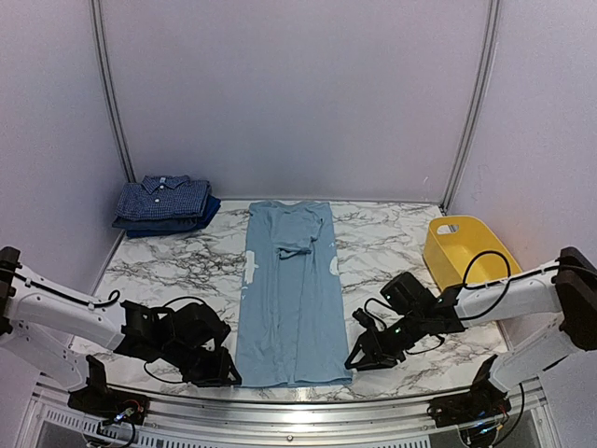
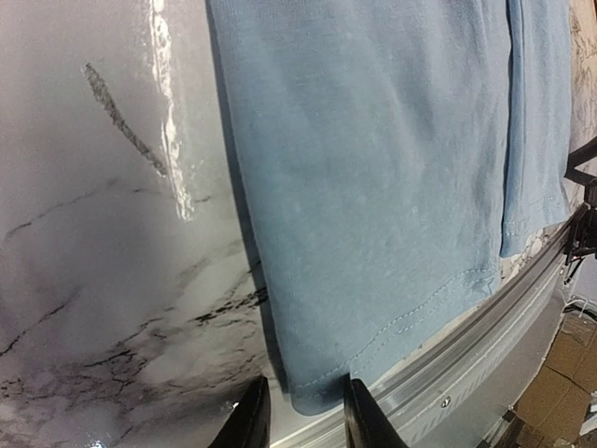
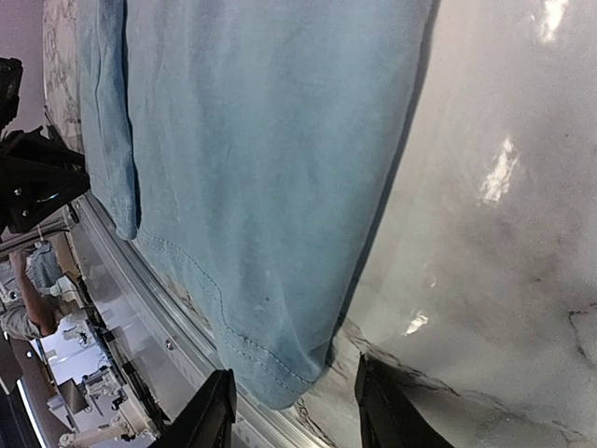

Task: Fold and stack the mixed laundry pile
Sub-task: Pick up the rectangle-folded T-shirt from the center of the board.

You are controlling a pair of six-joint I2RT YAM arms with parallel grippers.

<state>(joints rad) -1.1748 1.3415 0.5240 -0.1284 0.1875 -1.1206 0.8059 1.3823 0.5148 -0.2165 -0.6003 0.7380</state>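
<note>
A light-blue T-shirt [image 1: 294, 299] lies flat on the marble table [image 1: 392, 238], folded lengthwise into a long strip with its hem at the near edge. My left gripper [image 1: 227, 371] is at the hem's near left corner. In the left wrist view the left gripper [image 2: 306, 415] is narrowly open, and that corner of the T-shirt [image 2: 373, 187] lies between its fingers. My right gripper [image 1: 355, 360] is at the near right corner. In the right wrist view the right gripper [image 3: 297, 411] stands open, wider, around that corner of the T-shirt [image 3: 261, 168]. At the back left, a folded navy check shirt [image 1: 163, 198] rests on a dark-blue piece [image 1: 187, 224].
A yellow plastic tub [image 1: 466, 245] stands at the right side of the table. A metal rail [image 1: 298, 399] runs along the near edge, just below the hem. Pale walls close in the back and both sides.
</note>
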